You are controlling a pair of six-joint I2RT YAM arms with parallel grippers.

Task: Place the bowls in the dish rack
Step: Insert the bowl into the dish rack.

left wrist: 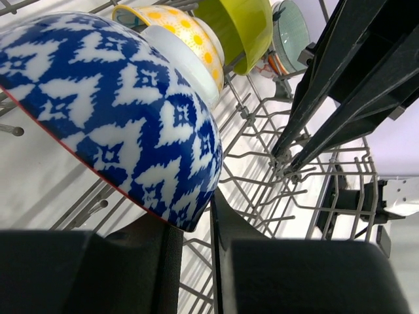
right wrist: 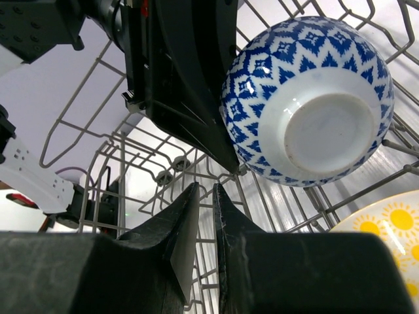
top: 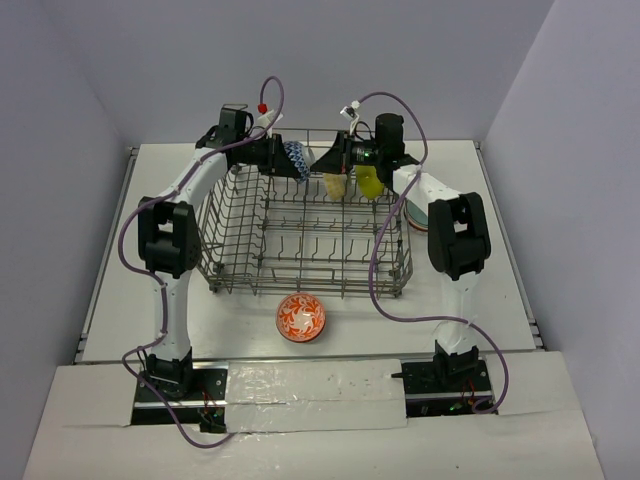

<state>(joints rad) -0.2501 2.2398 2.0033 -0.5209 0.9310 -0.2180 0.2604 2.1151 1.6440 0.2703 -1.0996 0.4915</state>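
The grey wire dish rack (top: 232,262) stands mid-table. At its back edge a blue-and-white patterned bowl (top: 296,158) (left wrist: 118,111) (right wrist: 308,98) stands on its side on the wires. My left gripper (top: 283,160) (left wrist: 196,212) has that bowl's rim between its jaws. They stand a little apart, and a gap shows beside the rim. A pale yellow sun-patterned bowl (top: 337,186) (left wrist: 190,39) and a lime bowl (top: 368,181) (left wrist: 245,23) stand on edge to its right. My right gripper (top: 330,160) (right wrist: 205,190) hangs over the rack wires, jaws narrowly apart and empty.
A red-and-white patterned bowl (top: 300,317) sits on the table in front of the rack. More bowls (top: 412,205) are stacked just outside the rack's right wall, behind my right arm. The two grippers are close together at the rack's back edge.
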